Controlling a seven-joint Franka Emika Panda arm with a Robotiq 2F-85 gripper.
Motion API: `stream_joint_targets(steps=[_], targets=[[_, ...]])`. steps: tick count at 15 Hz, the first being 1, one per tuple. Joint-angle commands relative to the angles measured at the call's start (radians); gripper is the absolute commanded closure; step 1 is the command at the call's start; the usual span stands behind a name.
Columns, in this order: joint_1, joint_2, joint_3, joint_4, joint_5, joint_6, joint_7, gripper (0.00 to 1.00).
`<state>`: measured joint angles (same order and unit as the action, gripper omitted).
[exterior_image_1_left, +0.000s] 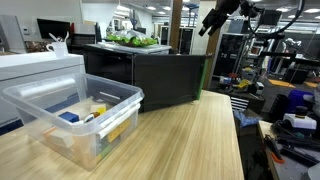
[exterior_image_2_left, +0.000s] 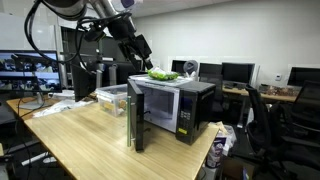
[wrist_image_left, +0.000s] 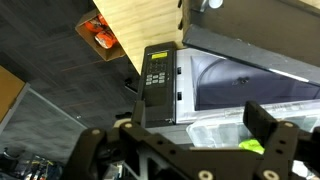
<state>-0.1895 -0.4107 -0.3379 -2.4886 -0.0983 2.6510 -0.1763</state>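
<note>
1. The black two-finger gripper (exterior_image_2_left: 141, 46) hangs over the black microwave oven (exterior_image_2_left: 175, 108) with its jaws spread wide, nothing in them.
2. The green leafy bunch (exterior_image_2_left: 160, 74) sits on the microwave's top, just below the gripper.
3. The microwave's door hangs open.

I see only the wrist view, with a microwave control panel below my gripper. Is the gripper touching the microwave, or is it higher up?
Observer: It is higher up. In both exterior views the gripper hangs in the air, apart from the microwave. Its jaws are open and hold nothing.
Operator: Is the microwave closed?
Observer: No. The door stands swung wide open over the table.
Operator: Does anything lie on top of it?
Observer: Yes, a plate of green food rests on the microwave's top.
</note>
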Motion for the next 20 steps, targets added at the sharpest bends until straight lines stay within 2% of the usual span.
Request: stream_joint_targets(steps=[1, 13, 20], targets=[[0.016, 0.058, -0.011, 0.05, 0.059, -0.008, -0.053, 0.0], [0.037, 0.178, -0.007, 0.143, 0.159, -0.026, -0.099, 0.0], [0.057, 0.236, 0.004, 0.194, 0.234, -0.085, -0.151, 0.0]])
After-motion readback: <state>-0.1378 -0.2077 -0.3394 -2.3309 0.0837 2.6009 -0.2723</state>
